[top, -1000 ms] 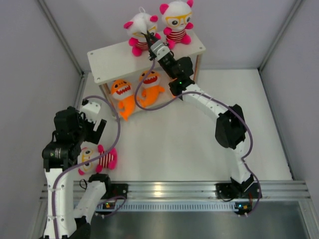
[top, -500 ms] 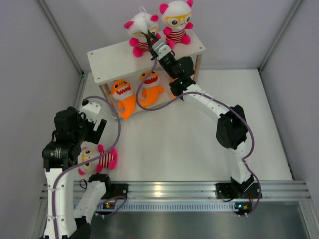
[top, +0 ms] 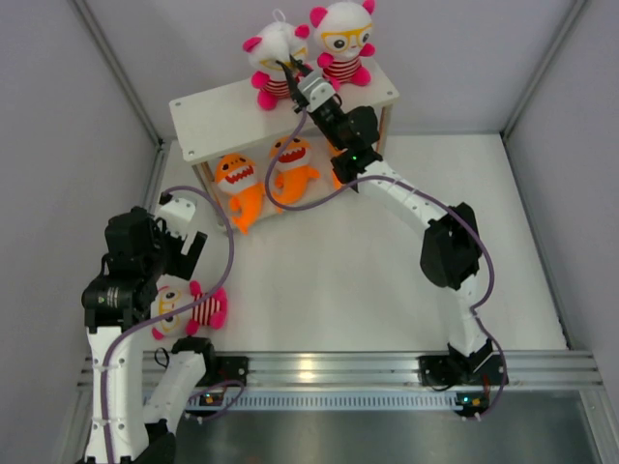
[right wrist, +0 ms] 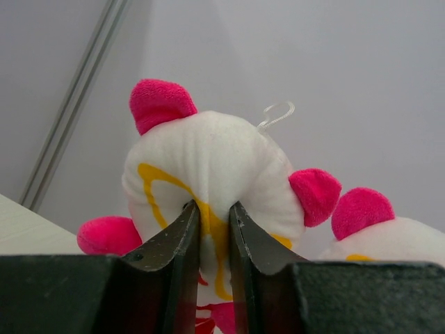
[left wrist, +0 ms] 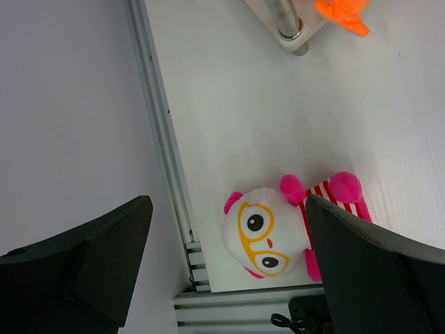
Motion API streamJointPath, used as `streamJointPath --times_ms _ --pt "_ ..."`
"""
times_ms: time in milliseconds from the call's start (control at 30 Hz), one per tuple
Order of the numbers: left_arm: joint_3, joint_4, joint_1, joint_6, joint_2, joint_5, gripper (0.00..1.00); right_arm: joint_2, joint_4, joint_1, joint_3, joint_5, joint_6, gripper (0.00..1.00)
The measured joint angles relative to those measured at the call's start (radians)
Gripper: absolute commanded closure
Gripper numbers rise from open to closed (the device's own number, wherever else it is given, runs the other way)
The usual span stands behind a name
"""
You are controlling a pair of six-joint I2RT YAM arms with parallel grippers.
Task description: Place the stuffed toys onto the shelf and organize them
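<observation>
— What is the biggest thing in view?

— The flat white surface (top: 338, 280). At its far end stands the pale cream two-tier wooden shelf (top: 218, 111), its boards joined by thin corner posts.

— And the arms?

— The right arm reaches across to the shelf's top board. Its right gripper (right wrist: 211, 209) is pinched narrow on the face of a white-headed plush doll with pink ears and yellow glasses (top: 271, 53), and the plush bulges between the two dark fingers (right wrist: 182, 229). The left gripper (left wrist: 226, 202) hangs above the near left corner of the surface, spread wide and holding nothing.

— Where does the held doll sit?

— On the top board, at its rear edge, roughly mid-width. Just beside it, to the right, a second matching doll in a red-white striped body (top: 343, 39) sits upright facing forward. Their pink ears come close, but contact cannot be told.

— Any other doll?

— A third striped doll (left wrist: 271, 233) lies on the surface directly under the left gripper, face up, close to the metal rail at the near edge and well apart from the shelf.

— And below the top board?

— Two orange plush sharks with toothy mouths, one (top: 237, 184) at the left and one (top: 293, 166) just beside it, rest on the lower tier with their tails hanging over its front edge, and a third orange plush is to their right, mostly hidden behind the right arm.
</observation>
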Motion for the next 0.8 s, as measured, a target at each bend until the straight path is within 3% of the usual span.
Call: streamJointPath --times_ms 33,300,400,600,800 --pt "0.0 0.0 0.0 0.0 0.0 0.0 0.01 0.0 -0.003 -0.001 0.002 0.0 0.003 0.75" --pt "-0.002 0.0 0.0 0.0 -0.002 0.0 0.02 0.003 -0.013 -0.002 0.015 0.0 0.007 0.7" --pt "-0.002 0.0 0.0 0.0 -0.002 0.0 0.01 0.003 -0.013 -0.003 0.015 0.0 0.008 0.6" --pt "-0.002 0.0 0.0 0.0 -0.002 0.0 0.02 0.003 -0.013 -0.003 0.016 0.0 0.006 0.6" --pt "-0.014 0.0 0.0 0.001 -0.002 0.0 0.02 0.003 -0.013 -0.003 0.016 0.0 0.006 0.52"
